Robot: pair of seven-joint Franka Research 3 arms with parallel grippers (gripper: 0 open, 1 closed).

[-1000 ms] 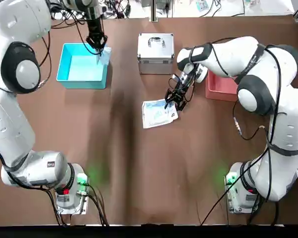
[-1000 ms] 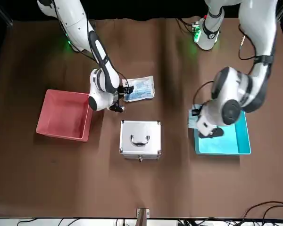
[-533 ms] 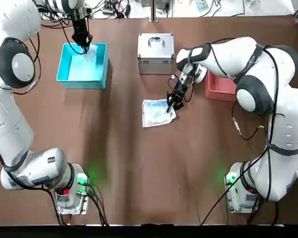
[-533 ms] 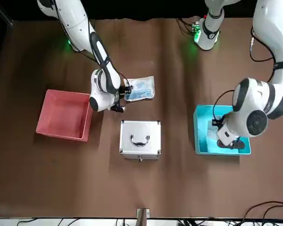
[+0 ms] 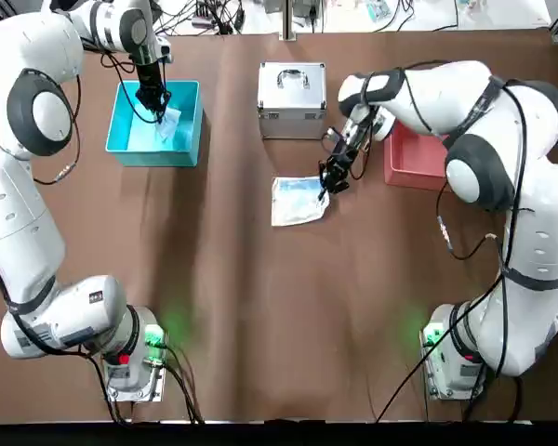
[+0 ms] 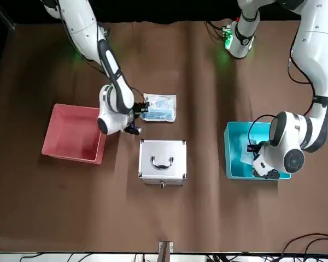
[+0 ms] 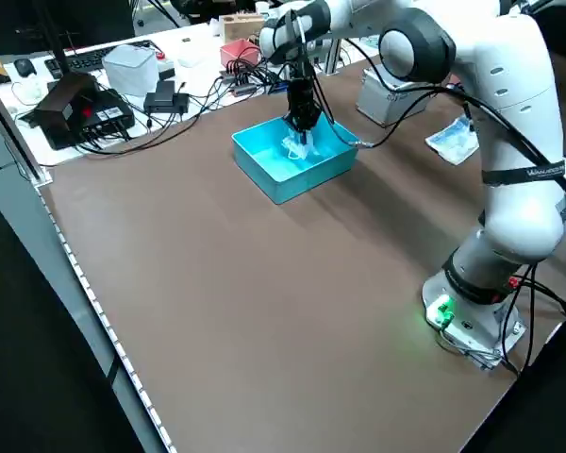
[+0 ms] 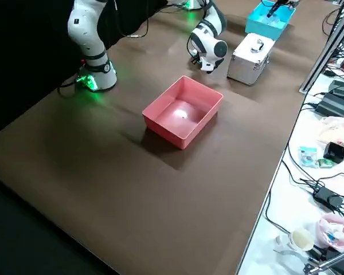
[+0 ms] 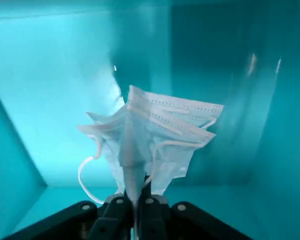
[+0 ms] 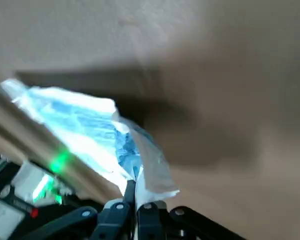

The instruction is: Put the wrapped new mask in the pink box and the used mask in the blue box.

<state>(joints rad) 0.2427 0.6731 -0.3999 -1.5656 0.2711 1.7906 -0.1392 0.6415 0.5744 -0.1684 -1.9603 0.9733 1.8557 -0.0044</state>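
Inside the blue box (image 5: 130, 139) the left hand (image 9: 134, 200) pinches the used mask (image 9: 152, 142); the right hand (image 5: 332, 178) grips the wrapped new mask (image 5: 298, 200) by its edge.

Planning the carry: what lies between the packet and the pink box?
In the top view, only bare table lies between the packet and the pink box, crossed by the right gripper.

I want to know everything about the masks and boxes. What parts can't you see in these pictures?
- The used mask: whether it touches the blue box floor; the left gripper and the mask itself hide that.
- The wrapped new mask: its print is too small to read; the right wrist view is blurred.
- The pink box: the right arm covers much of it in the top view.
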